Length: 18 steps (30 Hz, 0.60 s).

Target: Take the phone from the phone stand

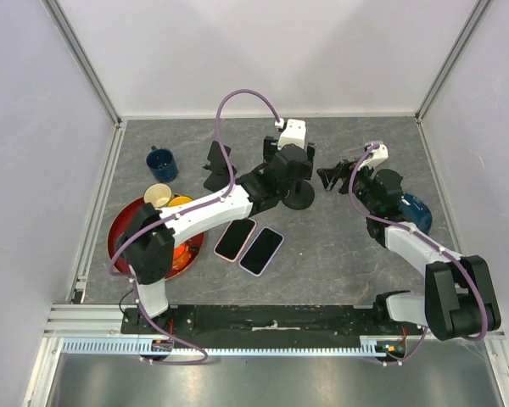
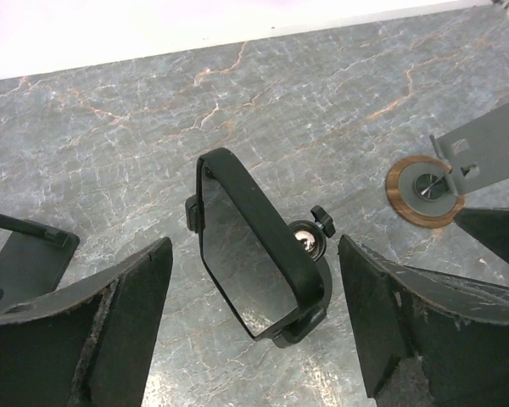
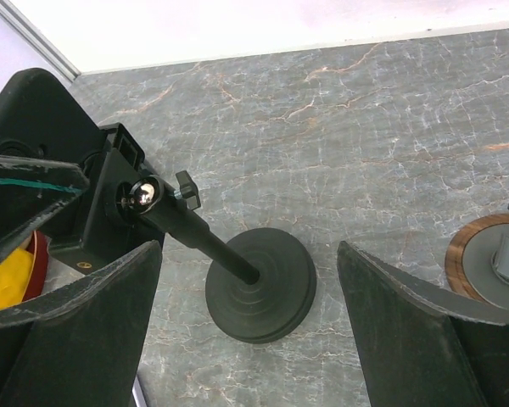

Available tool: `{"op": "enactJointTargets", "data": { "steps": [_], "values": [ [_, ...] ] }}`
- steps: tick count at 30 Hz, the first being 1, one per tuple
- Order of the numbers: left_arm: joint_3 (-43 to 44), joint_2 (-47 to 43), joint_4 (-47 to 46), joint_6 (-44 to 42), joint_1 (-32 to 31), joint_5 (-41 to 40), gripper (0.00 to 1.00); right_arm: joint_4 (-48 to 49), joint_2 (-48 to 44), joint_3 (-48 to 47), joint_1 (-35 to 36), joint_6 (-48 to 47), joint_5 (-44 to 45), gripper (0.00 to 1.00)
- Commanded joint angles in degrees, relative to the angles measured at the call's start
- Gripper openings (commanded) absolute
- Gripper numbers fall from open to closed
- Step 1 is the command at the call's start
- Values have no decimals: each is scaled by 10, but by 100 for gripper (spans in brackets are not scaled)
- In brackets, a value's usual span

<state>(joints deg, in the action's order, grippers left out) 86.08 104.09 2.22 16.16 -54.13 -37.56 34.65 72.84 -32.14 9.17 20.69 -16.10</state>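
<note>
The phone (image 2: 242, 254), in a black case, sits clamped edge-up on the black phone stand (image 2: 308, 254). My left gripper (image 2: 254, 335) hangs above it, open, with one finger on each side of the phone and a gap on both sides. In the top view my left gripper (image 1: 282, 167) covers the phone, and only the stand's round base (image 1: 301, 197) shows. My right gripper (image 1: 329, 176) stands open just right of the stand. The right wrist view shows the base (image 3: 260, 285) and the slanted pole (image 3: 195, 233) between the open fingers of my right gripper (image 3: 250, 331), untouched.
Two loose phones (image 1: 235, 239) (image 1: 261, 250) lie flat in front of the stand. A second black stand (image 1: 214, 165) and a blue mug (image 1: 161, 163) are at the back left. A red plate (image 1: 119, 233) with a cup is at the left. A wood-rimmed disc (image 2: 424, 191) sits to the right.
</note>
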Motion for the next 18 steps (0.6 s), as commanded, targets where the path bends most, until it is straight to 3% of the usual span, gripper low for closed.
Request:
{"op": "enactJointTargets", "data": {
  "steps": [1,8,12,18],
  "values": [
    [37,16,-4,-17,-4,-33,83,10,2,3,3,-17,9,92],
    [43,25,11,-20,-4,-22,71,11,3,8,8,-35,6,92],
    [53,23,26,-25,-5,9,51,60,6,30,13,-41,-2,92],
    [58,12,38,-41,-4,27,32,137,43,46,16,-38,-76,91]
  ]
}}
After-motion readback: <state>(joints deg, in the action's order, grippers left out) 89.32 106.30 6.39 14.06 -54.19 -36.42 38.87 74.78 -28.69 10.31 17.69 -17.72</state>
